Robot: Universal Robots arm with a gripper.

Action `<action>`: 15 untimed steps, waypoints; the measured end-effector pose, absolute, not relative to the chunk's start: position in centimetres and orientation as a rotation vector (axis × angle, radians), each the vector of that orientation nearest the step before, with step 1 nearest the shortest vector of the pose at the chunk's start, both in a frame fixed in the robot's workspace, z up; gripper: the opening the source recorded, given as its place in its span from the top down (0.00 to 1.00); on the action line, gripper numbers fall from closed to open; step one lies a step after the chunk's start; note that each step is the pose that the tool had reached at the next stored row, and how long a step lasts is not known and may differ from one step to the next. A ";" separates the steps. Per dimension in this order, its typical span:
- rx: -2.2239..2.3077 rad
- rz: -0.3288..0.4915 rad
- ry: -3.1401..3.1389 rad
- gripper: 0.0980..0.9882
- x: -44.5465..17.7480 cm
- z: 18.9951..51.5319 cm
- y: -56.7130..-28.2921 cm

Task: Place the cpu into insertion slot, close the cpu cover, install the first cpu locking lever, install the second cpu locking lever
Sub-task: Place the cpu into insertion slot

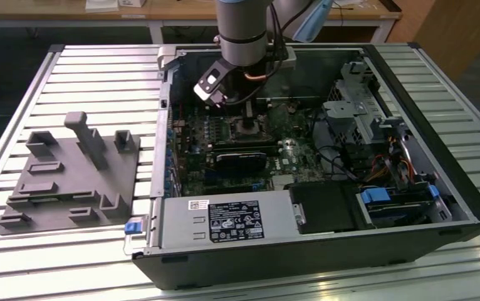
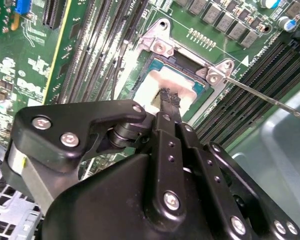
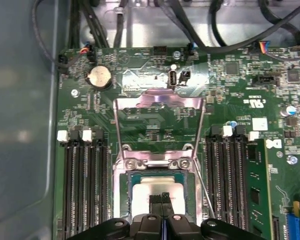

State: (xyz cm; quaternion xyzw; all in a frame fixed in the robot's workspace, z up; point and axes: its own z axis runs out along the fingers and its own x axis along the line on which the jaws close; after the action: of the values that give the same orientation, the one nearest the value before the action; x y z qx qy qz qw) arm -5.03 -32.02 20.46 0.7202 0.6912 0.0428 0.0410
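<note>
Claw point(image 3: 162, 199): clenched, black fingers pressed together, tips down on the chip, gripping nothing, likely seating it | Under tips: small flat square silver-beige cpu point(image 3: 147, 187), lying in the square silvery-rimmed insertion slot point(image 3: 155, 161) | Beyond claw: thin silvery square-frame cpu cover point(image 3: 157, 101) stands raised, leaving the slot reachable | Beside claw: thin wire lever point(image 2: 270, 98) stands free.

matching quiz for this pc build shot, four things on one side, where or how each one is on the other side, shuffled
1 cpu
2 cpu cover
3 gripper
4 grey fixture

a on the slatted table, beside the computer case
b swung up and open
c lying in the insertion slot
d tips down at the cpu's face

Pairs: 1-c, 2-b, 3-d, 4-a
</note>
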 end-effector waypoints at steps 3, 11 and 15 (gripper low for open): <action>2.220 0.127 2.098 0.99 -5.0 20.4 -32.0; 2.249 0.126 2.066 0.99 -5.0 20.0 -32.0; 2.250 0.126 2.065 0.99 -5.0 19.9 -32.0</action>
State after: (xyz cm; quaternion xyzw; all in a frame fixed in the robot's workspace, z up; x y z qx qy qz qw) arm -5.03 -32.03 19.91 0.7354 0.6751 0.0411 0.0425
